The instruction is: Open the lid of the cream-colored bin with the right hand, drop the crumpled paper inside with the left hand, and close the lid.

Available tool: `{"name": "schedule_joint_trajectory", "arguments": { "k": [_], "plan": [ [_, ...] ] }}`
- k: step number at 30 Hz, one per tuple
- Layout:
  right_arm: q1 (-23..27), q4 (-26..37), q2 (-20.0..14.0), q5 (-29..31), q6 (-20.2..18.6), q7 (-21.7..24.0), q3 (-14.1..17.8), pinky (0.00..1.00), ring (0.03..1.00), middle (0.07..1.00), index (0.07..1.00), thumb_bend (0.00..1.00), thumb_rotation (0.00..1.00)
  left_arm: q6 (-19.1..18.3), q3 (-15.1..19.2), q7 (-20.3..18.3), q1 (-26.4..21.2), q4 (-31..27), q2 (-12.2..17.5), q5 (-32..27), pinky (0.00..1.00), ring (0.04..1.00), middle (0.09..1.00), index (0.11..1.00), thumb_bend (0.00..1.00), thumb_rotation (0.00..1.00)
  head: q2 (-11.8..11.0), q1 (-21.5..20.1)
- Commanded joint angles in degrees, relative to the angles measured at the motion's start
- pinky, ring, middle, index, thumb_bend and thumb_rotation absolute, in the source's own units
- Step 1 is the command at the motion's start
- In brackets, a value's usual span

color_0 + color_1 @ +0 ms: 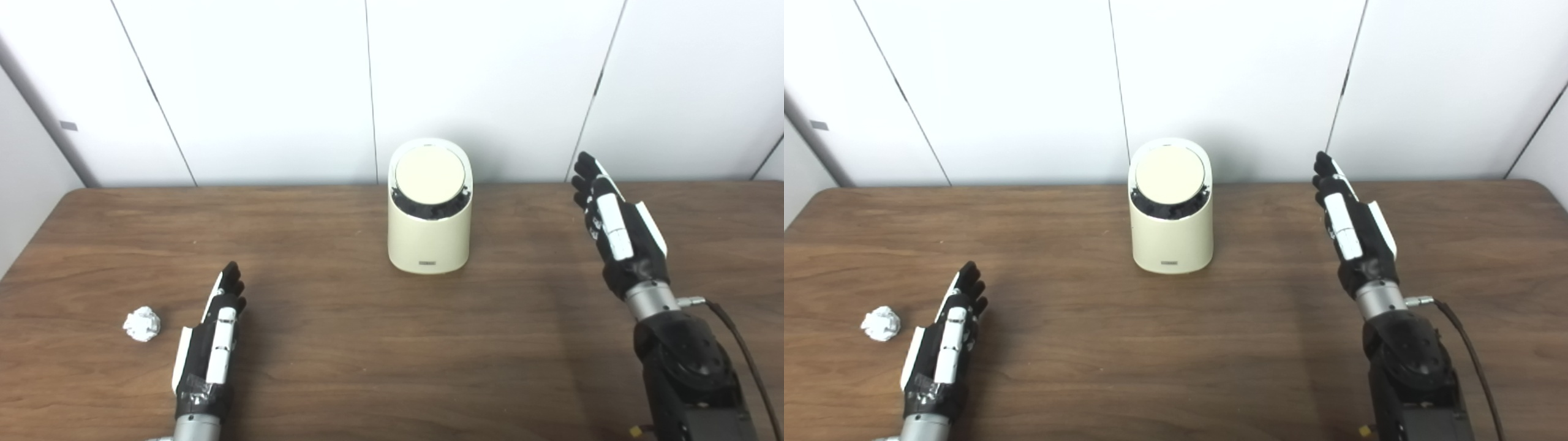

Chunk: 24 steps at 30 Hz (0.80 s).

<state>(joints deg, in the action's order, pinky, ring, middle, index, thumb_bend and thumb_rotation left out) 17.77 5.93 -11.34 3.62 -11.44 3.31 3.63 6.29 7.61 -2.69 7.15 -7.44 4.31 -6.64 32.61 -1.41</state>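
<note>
1. Cream-colored bin (430,236) stands upright near table centre, toward the back edge, w/ a small dark label low on its front. Round lid (430,174) is down, tilted toward the cameras, w/ a dark ring showing around its lower edge.
2. Crumpled paper (142,323) lies on the table front-left, well apart from the bin. White, loosely balled.
3. Left hand (213,343) sits low over the table just right of the paper, not touching it. Fingers straight, side by side, pointing away from the robot; holds nothing.
4. Right hand (615,229) is raised above the table, to the right of the bin and well apart from it. Fingers extended and empty, pointing up and slightly toward the bin. Dark cable (744,355) runs from the wrist down along the forearm.
5. Surface: dark brown wood-grain table (367,343), rounded corner visible at back left.
6. Room: white wall panels (257,86) behind, w/ thin dark seams between them, some slanted. Grey strip runs diagonally at far left.
</note>
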Motion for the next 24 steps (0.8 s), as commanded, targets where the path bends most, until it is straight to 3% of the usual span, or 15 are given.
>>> {"name": "schedule_joint_trajectory", "arguments": {
  "k": [1, 6, 12, 19, 24],
  "plan": [
    [4.9, 2.54, -1.08, -1.5, -0.56, 0.57, -0.94, 0.98, 0.966, 0.967, 0.941, 0.65, 0.87, 1.18, -0.51, 0.25, 0.24, 1.76, -0.92, -0.3, 1.0, 1.0, 0.999, 0.99, 0.37, 0.92, 0.03, 0.17],
    [9.1, 2.51, -0.75, -3.63, -3.23, 1.25, -2.94, 0.98, 0.966, 0.969, 0.936, 0.6, 0.83, 0.58, -0.57, 0.65, 0.35, 1.46, -1.22, 0.06, 1.0, 1.0, 0.999, 0.992, 0.39, 0.97, 0.05, 0.23],
    [12.44, 1.92, -0.45, -7.68, -5.67, 1.41, -5.81, 0.96, 0.96, 0.971, 0.949, 0.6, 0.84, 0.88, -0.71, 0.45, 0.41, 1.51, -1.22, 0.01, 1.0, 1.0, 1.0, 0.997, 0.38, 1.0, 0.08, 0.19],
    [15.68, -0.38, -1.87, -15.67, -6.23, 1.1, -9.74, 0.88, 0.92, 0.938, 0.944, 0.55, 0.91, 1.16, -0.7, 0.42, 0.31, 1.8, -1.36, -0.13, 1.0, 1.0, 1.0, 0.994, 0.38, 0.99, 0.23, 0.14],
    [17.77, -2.23, -2.33, -19.3, -6.38, 1.34, -11.18, 0.82, 0.902, 0.942, 0.943, 0.53, 0.88, 0.99, -0.71, 0.49, 0.29, 1.79, -1.51, -0.15, 1.0, 1.0, 1.0, 0.996, 0.37, 0.98, 0.2, 0.15]
  ]
}}
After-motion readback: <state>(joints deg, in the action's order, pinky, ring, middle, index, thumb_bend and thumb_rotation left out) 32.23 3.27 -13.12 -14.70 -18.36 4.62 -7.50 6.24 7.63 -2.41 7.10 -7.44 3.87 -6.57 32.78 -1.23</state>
